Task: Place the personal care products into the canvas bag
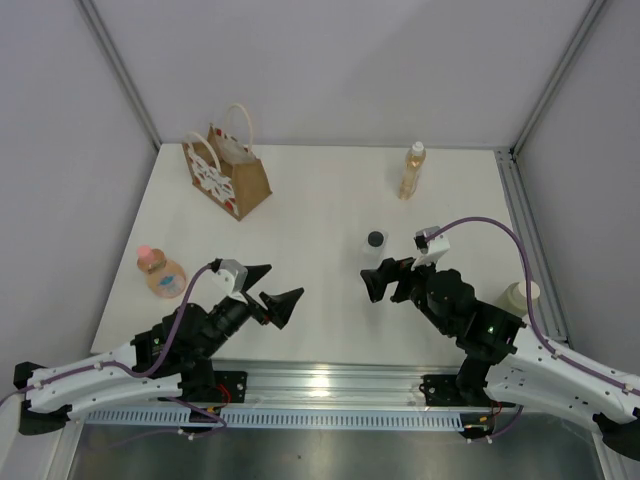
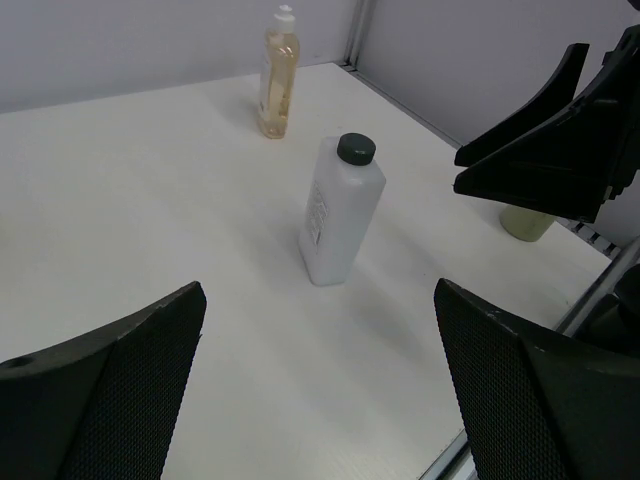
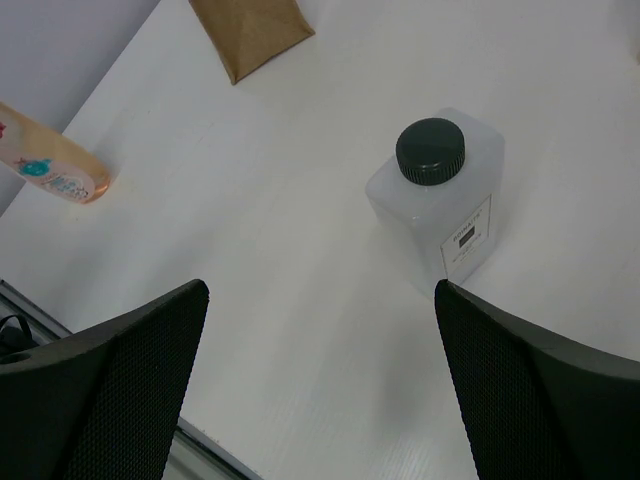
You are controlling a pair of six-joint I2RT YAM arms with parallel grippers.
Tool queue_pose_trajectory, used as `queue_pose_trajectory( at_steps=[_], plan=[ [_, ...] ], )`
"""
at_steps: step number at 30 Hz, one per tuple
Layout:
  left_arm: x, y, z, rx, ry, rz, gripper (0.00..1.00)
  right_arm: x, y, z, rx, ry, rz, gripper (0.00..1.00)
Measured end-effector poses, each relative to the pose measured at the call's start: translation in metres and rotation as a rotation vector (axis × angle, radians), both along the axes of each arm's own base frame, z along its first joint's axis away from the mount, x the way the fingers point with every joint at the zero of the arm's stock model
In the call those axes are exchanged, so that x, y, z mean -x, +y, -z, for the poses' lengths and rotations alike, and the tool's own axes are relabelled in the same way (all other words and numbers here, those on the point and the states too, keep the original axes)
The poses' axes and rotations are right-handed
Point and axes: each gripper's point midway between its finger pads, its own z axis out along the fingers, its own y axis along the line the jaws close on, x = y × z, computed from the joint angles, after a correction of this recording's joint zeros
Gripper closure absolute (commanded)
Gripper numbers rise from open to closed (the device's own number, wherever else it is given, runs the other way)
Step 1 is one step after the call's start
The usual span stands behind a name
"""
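Standing upright, the white bottle (image 1: 375, 243) has the right gripper (image 1: 384, 277) just in front of it, the left gripper (image 1: 272, 290) farther off; both spread wide, empty.

Looking down on a matte white table (image 1: 330, 200), standing boxed in on 3 sides by plain pale grey walls (image 1: 330, 60) meeting at 2 slanting aluminium posts (image 1: 120, 70) in the back corners. Ending at the near edge in a bright aluminium rail (image 1: 330, 382) catching a glare of overhead light, and at the right edge in a slotted metal strip (image 1: 520, 215). Dropping beyond the rail to a dull grey metal surface (image 1: 330, 450), all lying in soft, even light with only faint shadows.
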Motion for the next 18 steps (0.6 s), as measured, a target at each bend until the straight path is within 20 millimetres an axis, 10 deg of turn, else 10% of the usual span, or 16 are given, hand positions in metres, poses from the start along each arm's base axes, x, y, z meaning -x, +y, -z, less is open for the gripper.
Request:
queue_pose_trajectory(
  at_steps=[11,18],
  plan=[
    [-0.034,0.019,0.006,-0.071,0.028,-0.261,0.01,-0.002,-0.002,-0.002,-0.014,-0.001,0.020,0.01],
    [-0.089,0.086,-0.048,-0.083,0.122,-0.729,0.01,0.002,0.002,-0.008,-0.043,-0.025,-0.018,0.01]
  ],
)
